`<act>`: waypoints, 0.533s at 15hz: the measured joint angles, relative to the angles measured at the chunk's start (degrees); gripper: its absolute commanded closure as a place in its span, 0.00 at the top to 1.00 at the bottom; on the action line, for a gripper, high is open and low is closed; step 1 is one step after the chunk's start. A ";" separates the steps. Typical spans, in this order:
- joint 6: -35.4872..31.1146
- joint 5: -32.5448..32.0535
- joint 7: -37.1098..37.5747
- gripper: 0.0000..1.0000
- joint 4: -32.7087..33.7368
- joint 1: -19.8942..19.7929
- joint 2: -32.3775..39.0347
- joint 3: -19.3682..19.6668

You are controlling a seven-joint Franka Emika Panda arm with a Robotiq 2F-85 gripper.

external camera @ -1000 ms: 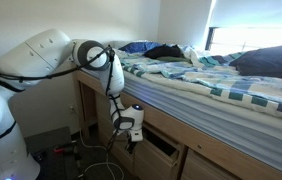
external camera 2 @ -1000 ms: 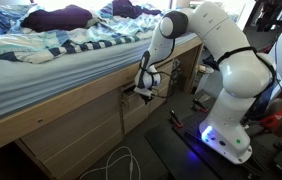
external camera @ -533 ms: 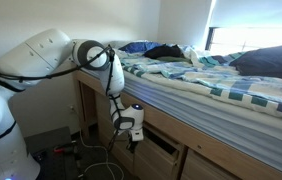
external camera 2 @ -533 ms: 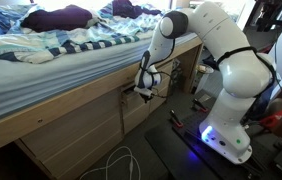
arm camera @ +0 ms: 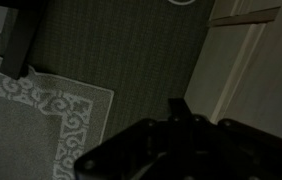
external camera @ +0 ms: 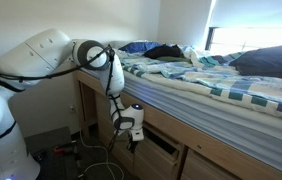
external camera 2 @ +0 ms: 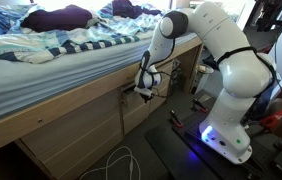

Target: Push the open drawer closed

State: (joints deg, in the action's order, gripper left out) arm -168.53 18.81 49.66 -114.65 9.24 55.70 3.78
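Note:
The drawer [external camera: 164, 156] is a light-tan wooden box in the bed base, standing out a little from the matching panels, with a dark gap above its plain front. It also shows in an exterior view [external camera 2: 141, 113] and as a pale panel at the right of the dim wrist view [arm camera: 243, 70]. My gripper [external camera: 131, 138] hangs at the drawer's front upper edge, seen in both exterior views [external camera 2: 144, 92]. In the wrist view its fingertips [arm camera: 178, 106] appear as one dark tip together, holding nothing. Whether it touches the front cannot be told.
The bed with rumpled striped bedding [external camera: 211, 75] overhangs the drawer. Loose cables lie on the floor [external camera 2: 116, 163]. The robot's base [external camera 2: 226, 140] stands next to the bed. A patterned rug [arm camera: 36, 110] lies on the dark carpet below.

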 measured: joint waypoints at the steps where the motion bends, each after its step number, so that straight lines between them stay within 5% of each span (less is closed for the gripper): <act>1: 0.00 0.00 -0.21 0.01 0.00 0.00 0.00 0.00; 8: 0.00 0.00 -0.40 0.00 -0.01 0.01 -0.02 0.00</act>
State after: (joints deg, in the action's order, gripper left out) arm -168.53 18.81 49.26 -114.66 9.25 55.68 3.78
